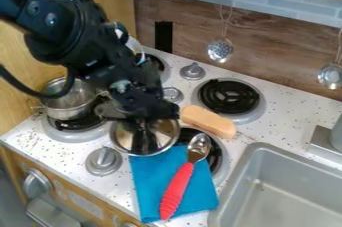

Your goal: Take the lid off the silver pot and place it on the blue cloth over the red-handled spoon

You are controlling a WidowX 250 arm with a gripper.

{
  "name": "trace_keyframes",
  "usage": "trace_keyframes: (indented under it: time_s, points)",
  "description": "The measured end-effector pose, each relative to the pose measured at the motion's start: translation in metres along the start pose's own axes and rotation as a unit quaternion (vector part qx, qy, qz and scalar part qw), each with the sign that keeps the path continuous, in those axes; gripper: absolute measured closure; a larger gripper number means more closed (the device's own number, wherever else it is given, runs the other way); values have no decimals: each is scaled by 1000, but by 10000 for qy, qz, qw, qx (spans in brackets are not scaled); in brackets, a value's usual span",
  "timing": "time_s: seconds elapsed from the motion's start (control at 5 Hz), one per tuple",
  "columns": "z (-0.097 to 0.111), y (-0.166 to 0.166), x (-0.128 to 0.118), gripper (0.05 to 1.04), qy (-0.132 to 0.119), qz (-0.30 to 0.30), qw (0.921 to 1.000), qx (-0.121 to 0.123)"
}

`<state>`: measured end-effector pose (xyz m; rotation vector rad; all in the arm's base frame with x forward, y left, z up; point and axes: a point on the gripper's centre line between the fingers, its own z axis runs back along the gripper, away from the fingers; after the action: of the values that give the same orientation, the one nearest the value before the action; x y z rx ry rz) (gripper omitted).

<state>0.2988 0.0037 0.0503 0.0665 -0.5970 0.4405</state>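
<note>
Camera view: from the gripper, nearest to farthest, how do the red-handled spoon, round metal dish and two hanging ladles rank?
From the gripper:
1. Round metal dish, right beneath it
2. Red-handled spoon, on the blue cloth
3. Perforated ladle, hanging toward the back
4. Other ladle, hanging at the picture's right edge

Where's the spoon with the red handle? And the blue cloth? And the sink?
Spoon point(182, 176): camera view, on the blue cloth.
Blue cloth point(153, 180): camera view, under the spoon.
Sink point(284, 193): camera view, basin floor.
</note>
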Motion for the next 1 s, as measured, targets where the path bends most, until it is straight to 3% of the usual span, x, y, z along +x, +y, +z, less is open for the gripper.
trace_keyframes:
  time_s: [0.4,0.6,1.0]
  points:
    - [2,-14,-22,778,218,-703,9971,-188]
    - [2,-20,-42,742,808,-1582,9830,-466]
    - [-8,-21,-27,150,1047,-1283,9840,-652]
